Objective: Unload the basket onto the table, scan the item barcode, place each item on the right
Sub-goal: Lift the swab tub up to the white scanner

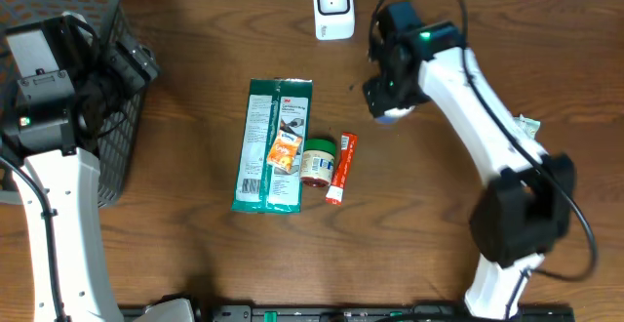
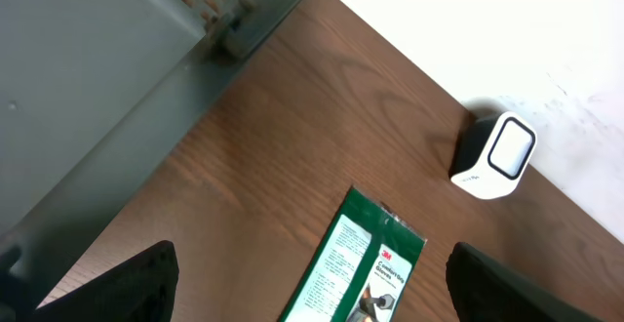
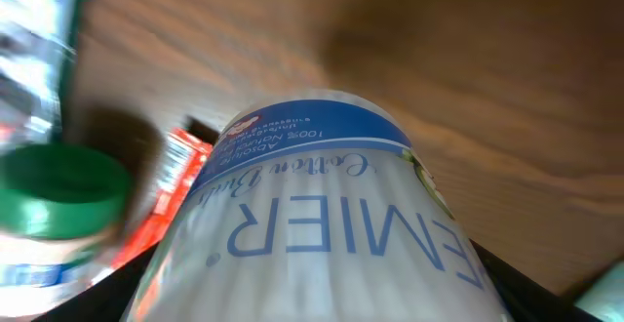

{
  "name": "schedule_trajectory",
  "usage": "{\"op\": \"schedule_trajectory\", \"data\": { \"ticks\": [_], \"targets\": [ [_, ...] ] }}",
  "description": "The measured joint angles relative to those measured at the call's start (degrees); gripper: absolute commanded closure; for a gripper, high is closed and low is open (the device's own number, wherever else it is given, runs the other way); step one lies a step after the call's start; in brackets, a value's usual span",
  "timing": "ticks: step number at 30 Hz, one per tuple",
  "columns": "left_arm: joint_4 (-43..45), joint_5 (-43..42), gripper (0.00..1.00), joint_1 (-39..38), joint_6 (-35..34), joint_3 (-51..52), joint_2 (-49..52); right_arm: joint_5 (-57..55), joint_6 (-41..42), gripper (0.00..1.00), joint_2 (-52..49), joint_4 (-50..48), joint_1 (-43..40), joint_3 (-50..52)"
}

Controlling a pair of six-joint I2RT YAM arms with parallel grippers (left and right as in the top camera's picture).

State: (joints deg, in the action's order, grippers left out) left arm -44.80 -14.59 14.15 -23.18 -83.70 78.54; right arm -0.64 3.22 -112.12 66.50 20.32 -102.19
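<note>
Right claw point(image 1: 393, 107) pinched clear plastic blue-labelled cotton container point(image 3: 322, 215), right of far white box scanner point(image 1: 333, 7) | left claw point(image 2: 312, 281) spread above brown wooden desk point(image 1: 195, 39).

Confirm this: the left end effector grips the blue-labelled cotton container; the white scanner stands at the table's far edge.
Wrong arm: the right end effector grips the blue-labelled cotton container, as the right wrist view shows. The white scanner does stand at the table's far edge.
</note>
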Motion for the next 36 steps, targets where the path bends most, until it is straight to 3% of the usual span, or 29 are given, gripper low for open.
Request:
{"op": "schedule_trajectory", "data": {
  "ticks": [3, 7, 14, 22, 36],
  "targets": [
    [0.0, 0.0, 0.14, 0.0, 0.0, 0.0, 0.0, 1.22, 2.47, 0.54, 4.5, -1.66, 0.55, -0.02],
    [0.0, 0.0, 0.14, 0.0, 0.0, 0.0, 0.0, 4.94, 6.56, 0.73, 10.08, -5.79, 1.46, -0.02],
    [0.0, 0.0, 0.14, 0.0, 0.02, 0.0, 0.0, 7.37, 12.02, 0.98, 13.42, -13.44, 2.08, -0.02],
    [0.0, 0.0, 0.14, 0.0, 0.0, 0.0, 0.0, 6.91, 16.61, 0.99, 13.27, -23.02, 3.87, 0.0],
    [0.0, 0.0, 0.14, 0.0, 0.02, 0.0, 0.0, -7.8, 16.02, 0.99, 4.11, -44.57, 7.98, 0.0]
  ]
}}
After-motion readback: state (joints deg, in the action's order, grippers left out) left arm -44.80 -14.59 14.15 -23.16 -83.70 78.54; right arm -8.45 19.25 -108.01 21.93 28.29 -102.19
